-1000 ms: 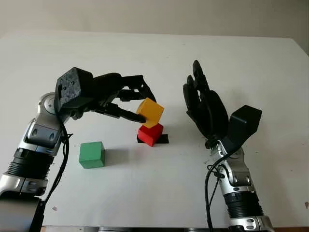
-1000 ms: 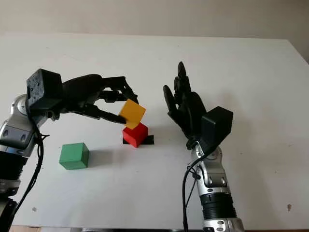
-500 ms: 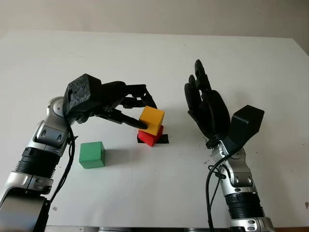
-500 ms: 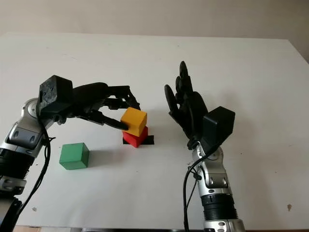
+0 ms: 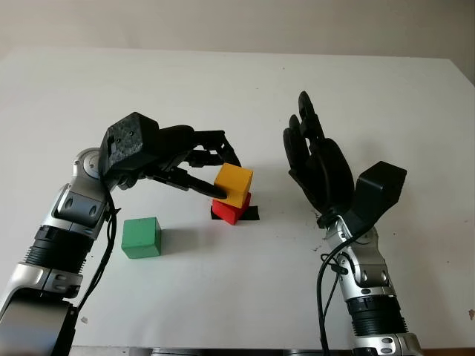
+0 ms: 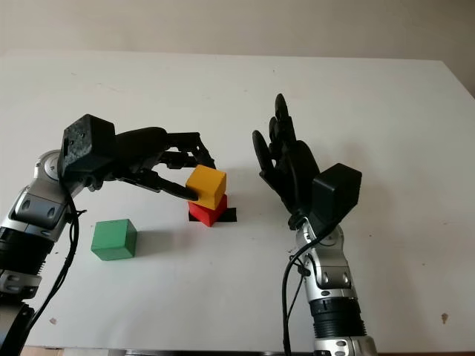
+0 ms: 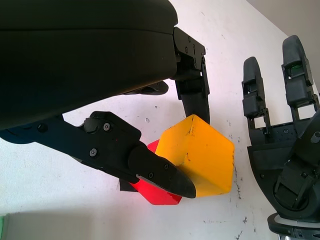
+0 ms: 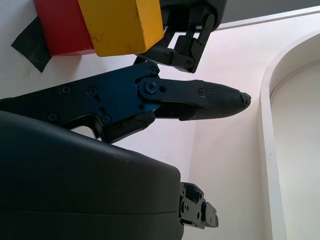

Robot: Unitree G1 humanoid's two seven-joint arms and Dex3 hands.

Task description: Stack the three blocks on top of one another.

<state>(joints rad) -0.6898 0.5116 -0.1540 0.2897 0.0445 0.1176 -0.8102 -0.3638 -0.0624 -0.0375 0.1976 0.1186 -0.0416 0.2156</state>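
The yellow block [image 5: 233,185] sits on top of the red block [image 5: 230,212], slightly turned against it, near the table's middle. My left hand [image 5: 227,176] is shut on the yellow block, thumb at its near side and fingers at its far side, as the left wrist view shows around the yellow block [image 7: 200,155]. The red block stands on a black tape mark [image 5: 253,213]. The green block [image 5: 141,237] lies alone on the table, to the left of the stack and nearer to me. My right hand [image 5: 315,159] is open, raised upright to the right of the stack, apart from it.
The white table [image 5: 223,81] reaches far back to a pale wall. Its right edge [image 5: 464,111] runs along the right side. Bare tabletop lies between the green block and the stack.
My left hand came down and forward with the yellow block, setting it from a tilted hover onto the red block. The right hand and green block stayed put.
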